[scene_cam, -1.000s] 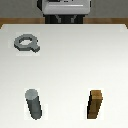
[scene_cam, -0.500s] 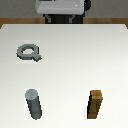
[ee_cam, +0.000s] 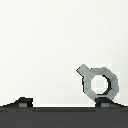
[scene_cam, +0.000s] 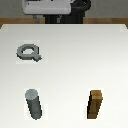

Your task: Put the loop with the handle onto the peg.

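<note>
the loop with the handle lies flat on the table, well apart from the peg. our gripper shows spread fingertips, holding nothing — a grab on the stubby handle could tilt the ring, or we could mistake the brown block for the peg.

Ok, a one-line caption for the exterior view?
Grey loop with the handle flat on the white table, apart from upright peg and wooden block.
</note>
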